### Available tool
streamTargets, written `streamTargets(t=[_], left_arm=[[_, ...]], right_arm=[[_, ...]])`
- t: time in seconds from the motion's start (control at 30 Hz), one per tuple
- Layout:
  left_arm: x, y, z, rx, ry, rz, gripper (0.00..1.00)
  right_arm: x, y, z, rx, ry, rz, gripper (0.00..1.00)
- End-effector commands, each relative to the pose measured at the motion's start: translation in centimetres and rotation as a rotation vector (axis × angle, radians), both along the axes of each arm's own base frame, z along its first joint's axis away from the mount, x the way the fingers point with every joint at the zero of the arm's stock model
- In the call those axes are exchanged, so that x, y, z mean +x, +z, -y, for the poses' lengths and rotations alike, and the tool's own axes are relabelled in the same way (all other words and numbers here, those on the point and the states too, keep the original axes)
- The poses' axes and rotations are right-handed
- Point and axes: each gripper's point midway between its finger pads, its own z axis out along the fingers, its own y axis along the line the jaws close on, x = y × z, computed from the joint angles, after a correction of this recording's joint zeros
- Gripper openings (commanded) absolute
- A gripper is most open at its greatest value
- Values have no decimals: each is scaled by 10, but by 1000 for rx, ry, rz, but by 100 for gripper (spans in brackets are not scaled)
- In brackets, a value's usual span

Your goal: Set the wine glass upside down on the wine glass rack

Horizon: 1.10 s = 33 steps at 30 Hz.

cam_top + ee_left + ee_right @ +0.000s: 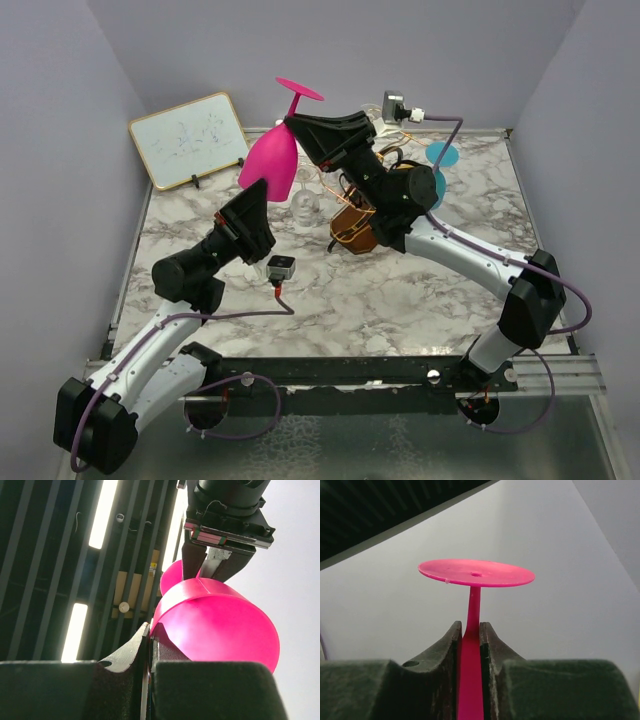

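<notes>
We've got the glass (268,162) upended in mid-air near the rack (352,228): right hand (470,628) clamps the stem (474,604), left hand (150,636) pinches the rim (220,587). Looks like light, slick plastic; the stem's our hold.

The left arm (160,350) and right arm (470,255) are built of white links and black joints, with purple cables (230,314) run alongside. The dark fingers (440,655) are possibly ridged.

You get bright, even light with soft shadows; ceiling strip lights (103,510) glare in your left wrist view.
</notes>
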Motion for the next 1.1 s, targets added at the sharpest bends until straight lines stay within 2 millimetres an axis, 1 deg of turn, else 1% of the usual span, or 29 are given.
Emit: streamTargets(t=[0.0,0.03,0.07,0.2,0.23,0.27,0.33,0.37,0.4,0.6,0.7,0.83,0.97,1.0,1.03,1.07], left_arm=[[-7,-1,4,12,-30,17,0],[-7,-2,5,12,-29,15,0],[-6,-2,4,11,-28,14,0],[-6,-3,6,18,-33,9,0],[-6,-4,7,22,-35,10,0],[-6,-4,8,26,-39,10,0],[-5,-5,9,29,-41,9,0],[-6,-5,9,29,-44,8,0],[-5,-5,9,27,-44,6,0],[-2,-5,9,18,-45,-14,0],[7,0,6,-4,-17,-36,0],[18,9,2,-37,18,-61,0],[29,9,2,-28,51,-90,0],[33,6,3,-16,70,-102,8],[36,3,3,-8,84,-111,22],[38,1,2,-12,95,-122,35]], right_arm=[[-3,2,-4,-16,-11,32,24],[-3,2,-4,-17,-11,32,29],[-3,2,-4,-18,-13,30,31],[-1,0,-4,-16,-18,20,32],[0,0,-4,-16,-18,20,31],[-1,0,-5,-17,-17,23,26],[-2,1,-4,-13,-16,27,11],[-2,1,-3,-12,-15,29,5],[-3,1,-3,-12,-16,31,2],[-5,-3,-2,-18,-13,29,1],[-5,-6,0,-19,-3,7,1],[-9,-16,-6,-39,47,-18,2],[-15,-20,-6,-30,82,-9,1],[-15,-19,-5,-30,76,-6,1],[-14,-16,-2,-33,56,-5,1],[-11,-13,2,-39,16,-3,1]])
